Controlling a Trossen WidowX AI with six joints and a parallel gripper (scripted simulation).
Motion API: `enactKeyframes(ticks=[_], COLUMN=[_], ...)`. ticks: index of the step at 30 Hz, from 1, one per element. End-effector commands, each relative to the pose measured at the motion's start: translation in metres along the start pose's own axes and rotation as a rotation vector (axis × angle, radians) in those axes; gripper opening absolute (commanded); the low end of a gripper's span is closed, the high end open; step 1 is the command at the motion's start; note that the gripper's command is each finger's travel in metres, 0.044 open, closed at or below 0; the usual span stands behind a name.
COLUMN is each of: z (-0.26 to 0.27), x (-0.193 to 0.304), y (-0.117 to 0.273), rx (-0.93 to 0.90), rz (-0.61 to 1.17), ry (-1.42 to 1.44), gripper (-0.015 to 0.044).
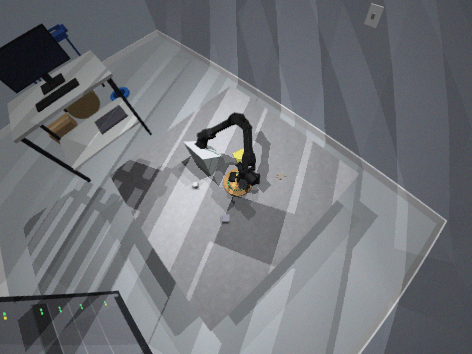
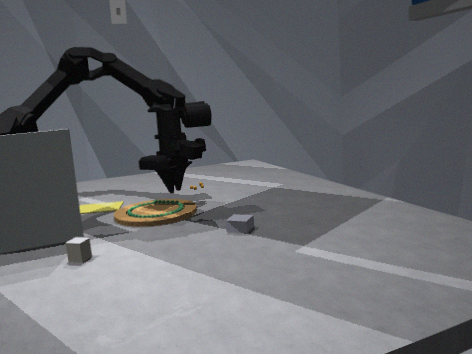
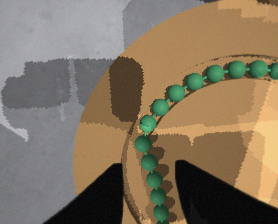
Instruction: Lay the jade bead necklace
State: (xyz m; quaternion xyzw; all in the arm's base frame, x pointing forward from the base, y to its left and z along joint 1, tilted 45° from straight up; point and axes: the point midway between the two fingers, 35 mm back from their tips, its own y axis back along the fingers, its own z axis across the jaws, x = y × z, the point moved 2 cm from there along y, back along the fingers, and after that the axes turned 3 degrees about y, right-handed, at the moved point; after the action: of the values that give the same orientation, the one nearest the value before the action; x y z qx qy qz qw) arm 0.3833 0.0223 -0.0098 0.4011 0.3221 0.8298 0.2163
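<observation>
The necklace (image 1: pixel 231 188) (image 2: pixel 135 214) (image 3: pixel 176 93) lies on the board (image 1: pixel 227 187) (image 2: pixel 120 219) (image 3: pixel 95 145), in a loop that roughly follows the ring-shaped groove (image 3: pixel 126 165). In the wrist view the beads across the top of the curve sit in or along the groove. At the left they bend sharply, and the run going down towards the fingers lies inside the groove, apart from its outer edge. So most of the laying looks done, though not all: that side seems to want a push outward, and whether the far side is seated I cannot tell. The gripper (image 1: pixel 240 182) (image 2: pixel 174 191) (image 3: pixel 148 170) hovers above the board, its fingers a little apart, with the beads showing in the gap beneath; it holds nothing. Around the board, the yellow piece (image 1: pixel 239 155) (image 2: pixel 100 207) lies beside it towards the grey block (image 1: pixel 206 161) (image 2: pixel 37 191). The pale cube (image 1: pixel 195 185) (image 2: pixel 79 250) and the lilac cube (image 1: pixel 225 218) (image 2: pixel 241 223) stand off from it, and the small orange bits (image 1: pixel 280 178) (image 2: pixel 194 187) lie on its other side; none of these seems to need handling.
</observation>
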Motion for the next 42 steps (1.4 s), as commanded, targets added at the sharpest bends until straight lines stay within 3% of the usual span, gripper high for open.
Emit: enactKeyframes(ticks=[1, 23, 28, 42], z=[0.000, 0.001, 0.002, 0.002], x=[0.000, -0.001, -0.002, -0.002], y=[-0.003, -0.030, -0.028, -0.028], rx=[-0.001, -0.001, -0.002, -0.002], rz=[-0.001, 0.001, -0.003, -0.003], ry=[-0.001, -0.007, 0.003, 0.003], gripper=[0.0120, 0.0120, 0.0000, 0.0000])
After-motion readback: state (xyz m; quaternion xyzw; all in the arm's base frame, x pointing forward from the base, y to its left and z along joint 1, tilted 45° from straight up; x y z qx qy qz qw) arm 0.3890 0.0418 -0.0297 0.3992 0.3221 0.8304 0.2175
